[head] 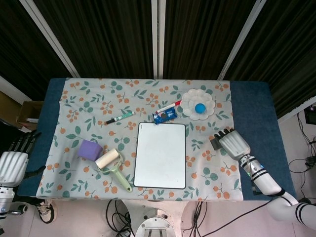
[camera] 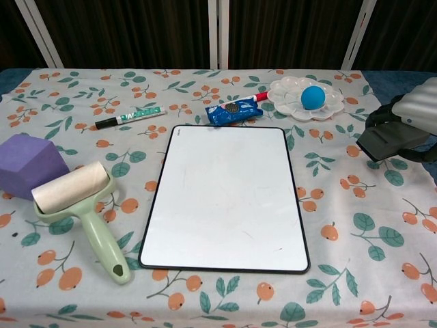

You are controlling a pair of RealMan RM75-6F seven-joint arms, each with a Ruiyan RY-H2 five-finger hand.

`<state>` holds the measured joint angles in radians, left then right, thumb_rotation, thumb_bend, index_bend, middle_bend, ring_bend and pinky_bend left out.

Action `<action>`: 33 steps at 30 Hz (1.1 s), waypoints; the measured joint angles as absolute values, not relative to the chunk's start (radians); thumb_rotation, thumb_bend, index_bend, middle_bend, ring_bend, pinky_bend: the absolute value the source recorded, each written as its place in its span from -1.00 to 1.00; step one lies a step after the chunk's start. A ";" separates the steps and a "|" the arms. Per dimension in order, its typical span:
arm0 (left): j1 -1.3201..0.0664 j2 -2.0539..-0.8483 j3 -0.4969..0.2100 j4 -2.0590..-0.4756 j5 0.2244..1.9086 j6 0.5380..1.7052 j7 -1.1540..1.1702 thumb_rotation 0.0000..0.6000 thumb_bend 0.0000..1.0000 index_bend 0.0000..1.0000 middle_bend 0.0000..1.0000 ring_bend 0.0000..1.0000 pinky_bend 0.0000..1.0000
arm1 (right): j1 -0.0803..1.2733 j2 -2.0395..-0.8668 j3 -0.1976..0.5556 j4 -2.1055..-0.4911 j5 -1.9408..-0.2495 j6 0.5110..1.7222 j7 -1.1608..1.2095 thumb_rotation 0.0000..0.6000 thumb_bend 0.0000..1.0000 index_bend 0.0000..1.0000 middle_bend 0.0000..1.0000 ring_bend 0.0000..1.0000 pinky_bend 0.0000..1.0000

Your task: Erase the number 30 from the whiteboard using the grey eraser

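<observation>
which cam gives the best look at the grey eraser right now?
Chest view. The grey eraser shows large at the right edge, its dark face clear, held under the right robot hand, which is cut off by the frame. The head view shows only a small dark sliver beside the fingers, though the whole hand is visible.

I see open cloth right of the whiteboard [camera: 225, 198], where my right hand [head: 234, 142] hangs. Behind the board, a blue packet [camera: 231, 112], red pen [camera: 257, 98] and palette dish [camera: 287, 87] crowd the approach. The lint roller [camera: 80, 205] and purple block [camera: 29, 163] fill the left side.
</observation>
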<state>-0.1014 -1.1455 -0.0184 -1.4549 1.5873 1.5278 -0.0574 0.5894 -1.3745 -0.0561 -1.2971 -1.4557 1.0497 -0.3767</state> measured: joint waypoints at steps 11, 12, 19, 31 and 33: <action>-0.099 -1.149 -0.014 -1.455 1.586 1.528 -0.055 1.00 -1.00 -0.85 -0.89 -0.86 -0.68 | 0.581 -1.381 -0.056 -1.300 -1.447 0.995 -0.366 1.00 -0.80 -1.00 -1.00 -1.00 -1.00; -0.099 -1.149 -0.014 -1.454 1.586 1.528 -0.056 1.00 -1.00 -0.85 -0.89 -0.86 -0.67 | 0.580 -1.380 -0.055 -1.306 -1.446 0.996 -0.371 1.00 -0.82 -1.00 -1.00 -1.00 -1.00; -0.096 -1.150 -0.014 -1.449 1.586 1.534 -0.062 1.00 -1.00 -0.85 -0.89 -0.86 -0.68 | 0.552 -1.348 -0.047 -1.349 -1.469 1.068 -0.354 1.00 -0.88 -1.00 -1.00 -1.00 -1.00; -0.090 -1.137 -0.019 -1.469 1.578 1.546 -0.059 1.00 -1.00 -0.85 -0.89 -0.86 -0.68 | 0.360 -1.172 -0.054 -1.445 -1.499 1.351 -0.154 1.00 -0.65 -1.00 -1.00 -1.00 -1.00; -0.090 -1.136 -0.022 -1.469 1.573 1.544 -0.058 1.00 -1.00 -0.85 -0.89 -0.86 -0.68 | 0.308 -1.158 -0.055 -1.442 -1.490 1.404 -0.114 1.00 -0.65 -1.00 -1.00 -1.00 -1.00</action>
<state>-0.0903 -1.1361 -0.0219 -1.4692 1.5729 1.5440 -0.0579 0.3081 -1.1584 -0.0554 -1.4419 -1.4896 1.4042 -0.1141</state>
